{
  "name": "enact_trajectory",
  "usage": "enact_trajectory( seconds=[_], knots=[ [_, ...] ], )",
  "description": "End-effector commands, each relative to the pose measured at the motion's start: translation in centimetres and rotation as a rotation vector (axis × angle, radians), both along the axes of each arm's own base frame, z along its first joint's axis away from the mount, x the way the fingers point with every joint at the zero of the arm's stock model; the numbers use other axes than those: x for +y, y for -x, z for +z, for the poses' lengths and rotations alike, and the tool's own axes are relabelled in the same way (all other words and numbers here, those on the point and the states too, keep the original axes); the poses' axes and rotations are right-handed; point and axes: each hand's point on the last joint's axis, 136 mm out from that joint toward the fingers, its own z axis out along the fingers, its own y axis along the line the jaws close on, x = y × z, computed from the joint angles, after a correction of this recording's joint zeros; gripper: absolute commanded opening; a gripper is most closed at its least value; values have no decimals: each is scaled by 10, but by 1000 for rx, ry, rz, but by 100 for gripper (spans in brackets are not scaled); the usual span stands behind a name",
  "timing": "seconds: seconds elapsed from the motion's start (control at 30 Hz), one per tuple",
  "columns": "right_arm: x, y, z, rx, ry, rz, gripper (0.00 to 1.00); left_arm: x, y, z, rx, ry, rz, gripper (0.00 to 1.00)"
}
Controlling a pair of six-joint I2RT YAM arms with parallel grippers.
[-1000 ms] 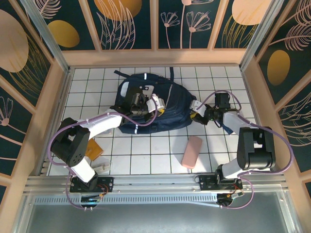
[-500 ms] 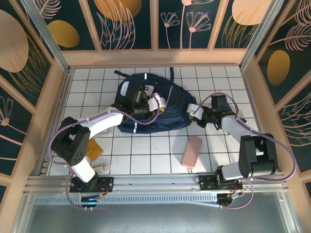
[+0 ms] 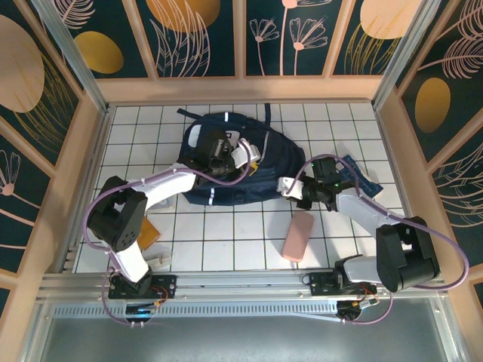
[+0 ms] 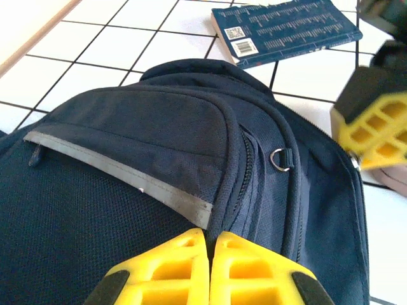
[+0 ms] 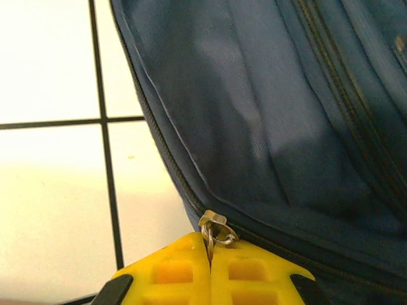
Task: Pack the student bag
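Note:
The student bag (image 3: 226, 170), a big navy backpack with pale stripes, lies on the white tiles at the back middle. My left gripper (image 3: 253, 158) rests on top of it; in the left wrist view its yellow fingers (image 4: 178, 260) are shut on a ridge of the student bag (image 4: 127, 159) fabric beside a zip. My right gripper (image 3: 287, 186) is at the bag's right lower edge. It is shut (image 5: 210, 244) on the metal zipper pull (image 5: 215, 227) of the student bag (image 5: 267, 127).
A flat dark blue book (image 3: 356, 170) lies right of the bag, partly under the right arm, and appears as the book (image 4: 286, 28) in the left wrist view. A pink case (image 3: 298, 234) lies in front. An orange item (image 3: 149, 232) sits by the left arm. Wooden walls ring the tiles.
My right arm swung left to the bag's lower right edge, closed on the zipper pull and uncovered the book. My left gripper shifted slightly back and right on the bag, still shut.

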Motion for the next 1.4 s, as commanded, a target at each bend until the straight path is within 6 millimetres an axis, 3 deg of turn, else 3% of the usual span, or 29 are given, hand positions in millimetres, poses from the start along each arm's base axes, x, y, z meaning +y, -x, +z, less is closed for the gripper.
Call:
enact_trajectory(
  seconds=[0.0, 0.17, 0.33, 0.43, 0.57, 0.73, 0.8, 0.87, 0.93, 0.97, 1.1, 1.27, 1.37],
  knots=[
    [23, 26, -5, 92, -24, 49, 0, -17, -20, 41, -56, 141, 53, 0],
    [43, 17, 5, 205, -89, -75, 0, -27, -18, 45, -48, 166, 89, 0],
    [45, -6, 22, 201, -163, -300, 0, -18, -27, 50, -41, 201, 204, 0],
    [32, -25, 36, 125, -239, -450, 0, -8, -37, 54, -43, 205, 292, 0],
    [-5, -56, 44, 71, -294, -575, 0, -2, -46, 59, 23, 249, 347, 0],
    [-38, -83, 32, 47, -239, -615, 0, 2, -67, 53, 129, 242, 408, 0],
    [-41, -86, 26, 50, -210, -603, 0, -2, -65, 53, 126, 225, 344, 0],
    [-39, -87, 22, 50, -203, -581, 0, -14, -46, 53, 77, 188, 169, 0],
    [-38, -90, 21, 48, -218, -569, 0, -18, -27, 45, 38, 128, 27, 12],
    [-36, -90, 21, 48, -226, -556, 0, -17, -27, 40, 31, 99, 23, 15],
    [-31, -94, 23, 34, -243, -516, 0, -13, -19, 18, 13, -34, -68, 48],
    [-29, -97, 24, 28, -233, -482, 0, -10, -30, 7, -4, -105, -52, 62],
    [-30, -97, 26, 21, -227, -475, 0, -13, -33, 2, -12, -124, -71, 64]
  ],
)
